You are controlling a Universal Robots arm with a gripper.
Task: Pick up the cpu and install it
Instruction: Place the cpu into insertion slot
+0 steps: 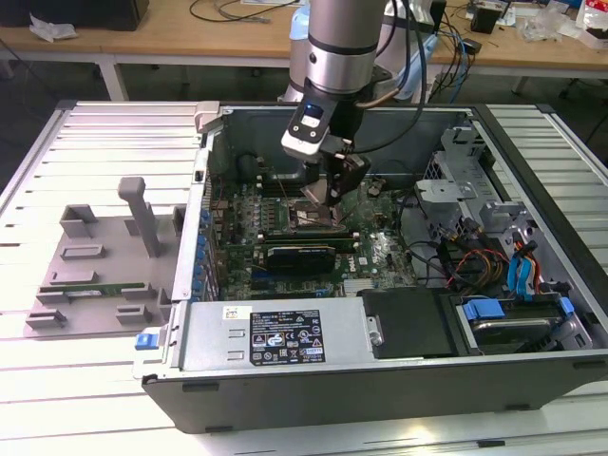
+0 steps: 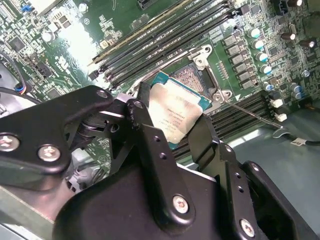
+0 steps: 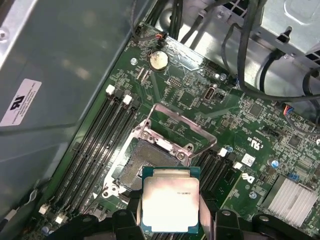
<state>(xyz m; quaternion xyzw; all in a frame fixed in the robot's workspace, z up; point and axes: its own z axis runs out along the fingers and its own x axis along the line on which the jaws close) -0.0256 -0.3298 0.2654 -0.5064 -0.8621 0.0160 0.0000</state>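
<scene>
My pincer (image 2: 175, 122) clamps the cpu (image 3: 171, 205) by opposite edges — light, stiff, likely fragile — with the socket (image 1: 318, 220) at six o'clock in the exterior view.

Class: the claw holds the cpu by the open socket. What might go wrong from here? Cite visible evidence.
1. The claw grips the cpu by two edges alone; it might slip and drop onto the socket.
2. In the second wrist view the cpu looks skewed against the socket; it may seat crooked.
3. The open frame stands close; a finger could strike it.
</scene>
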